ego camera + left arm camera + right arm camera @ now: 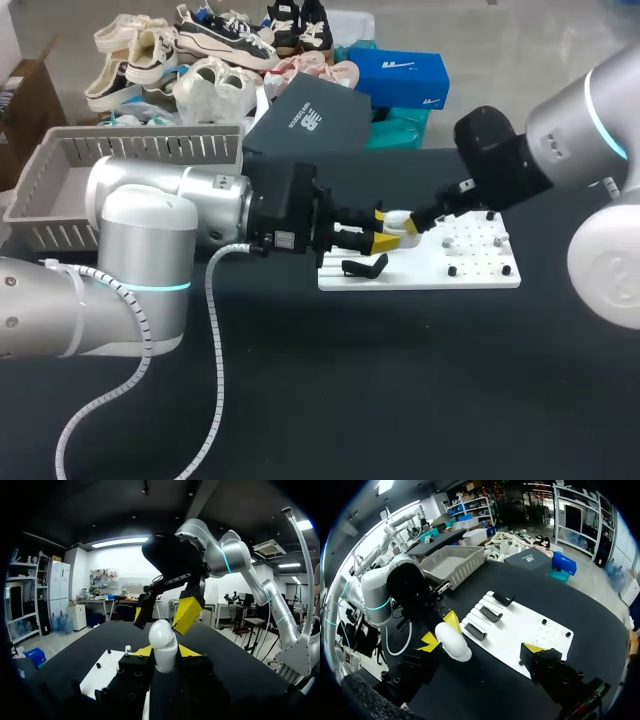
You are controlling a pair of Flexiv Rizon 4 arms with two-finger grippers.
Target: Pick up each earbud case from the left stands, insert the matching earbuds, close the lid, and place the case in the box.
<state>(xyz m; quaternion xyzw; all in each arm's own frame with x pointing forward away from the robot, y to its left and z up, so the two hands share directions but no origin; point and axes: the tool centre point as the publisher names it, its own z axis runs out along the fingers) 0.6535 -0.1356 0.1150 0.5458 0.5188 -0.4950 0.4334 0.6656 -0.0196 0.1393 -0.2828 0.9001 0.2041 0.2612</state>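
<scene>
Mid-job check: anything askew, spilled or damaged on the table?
Nothing stands out. The white case sits squarely between the left gripper's fingers, the right gripper open at its far end; three black stands lie in a row on the white board.

Head view looks down from behind; wrist views closely share the earbud case.

Left tool holds earbud case over board; right tool adjacent.

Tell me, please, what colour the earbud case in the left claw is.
White earbud case, clearest in the left wrist view.
</scene>
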